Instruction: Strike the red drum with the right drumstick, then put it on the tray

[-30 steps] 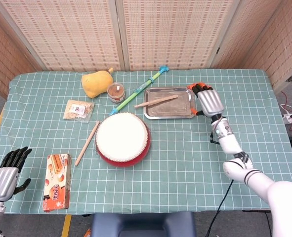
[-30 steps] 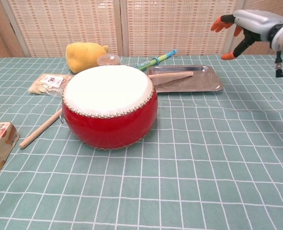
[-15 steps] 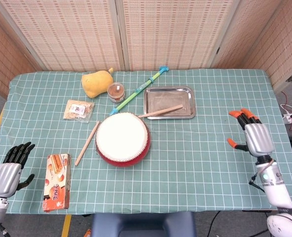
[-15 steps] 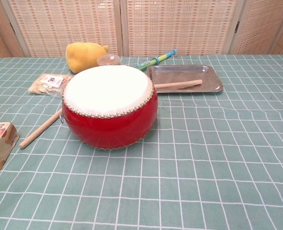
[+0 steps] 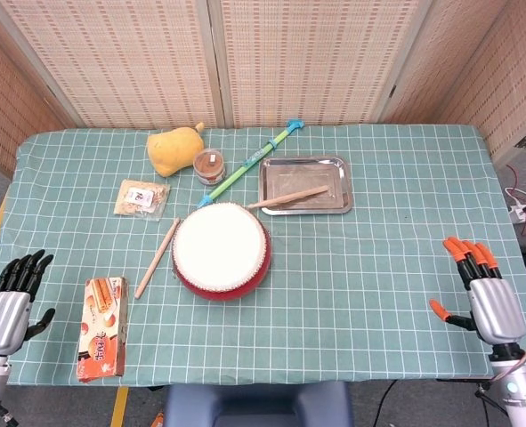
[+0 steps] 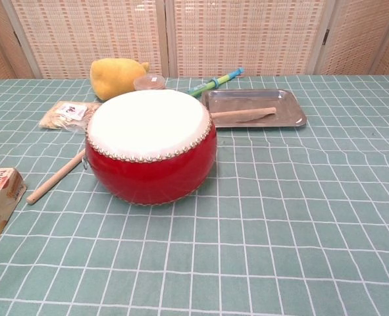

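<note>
Since the earlier frames, my right robot hand (image 5: 491, 302) has withdrawn from above the tray to the near right edge of the worktop (image 5: 369, 267), and the right drumstick (image 5: 287, 197) has shifted slightly on the tray (image 5: 335, 171).

Right robot hand: empty, fingers spread wide and pointing away from me, seen in the head view only. Left robot hand (image 5: 6, 307): likewise empty and spread, at the near left corner, above the cloth.

Task's thing: the right drumstick lies on the tray, its far end well inside and its near end overhanging the tray's front-left rim, close to the red drum (image 5: 220, 249) without visibly touching it. Its long axis runs left-right, tilted so that the right end sits farther from me.

Relation for any coming move: the stick lies forward and to the left of my right robot hand, well apart from it, and the drum is between the stick and my left robot hand. The right robot hand is clearly nearer and has the unobstructed path. I judge the placing complete, with only a correction of the overhang possibly outstanding.

Other items: a second drumstick (image 5: 157, 258) lies on the cloth just left of the drum, untouched.
</note>
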